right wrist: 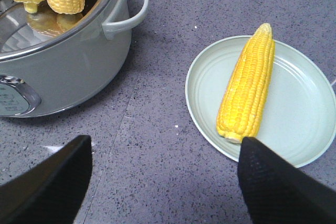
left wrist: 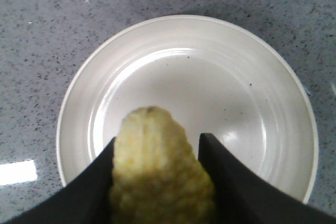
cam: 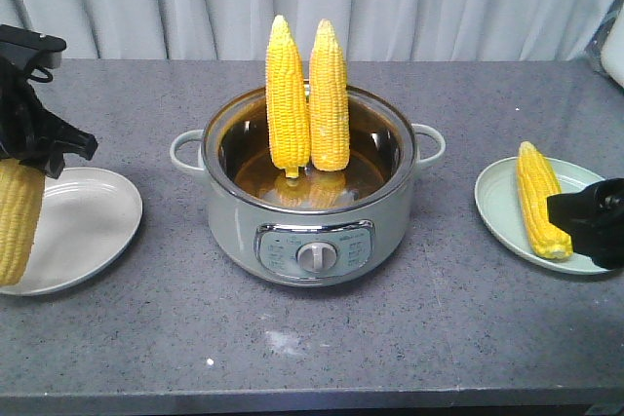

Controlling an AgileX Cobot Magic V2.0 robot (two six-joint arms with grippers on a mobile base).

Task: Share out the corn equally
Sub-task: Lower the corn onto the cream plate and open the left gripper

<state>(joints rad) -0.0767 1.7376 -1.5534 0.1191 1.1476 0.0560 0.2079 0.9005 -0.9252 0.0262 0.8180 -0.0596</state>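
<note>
The left gripper (left wrist: pixel 157 148) is clamped on a cob (left wrist: pixel 157 187), which hangs close to upright, its free end pointing down at the white plate (left wrist: pixel 210 66) right beneath it. Judging from this, the cob needs lowering and tipping to lie flat on the plate. The right gripper (right wrist: pixel 163 148) is spread wide and empty, just beside the green plate (right wrist: pixel 304 108), where a second cob (right wrist: pixel 247 87) lies flat. Two more cobs (cam: pixel 288 94) stand in the pot (cam: pixel 307 211), between the plates.

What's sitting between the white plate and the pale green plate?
A round grey-green electric pot holding two upright yellow corn cobs sits between them, as seen in the front view.
</note>
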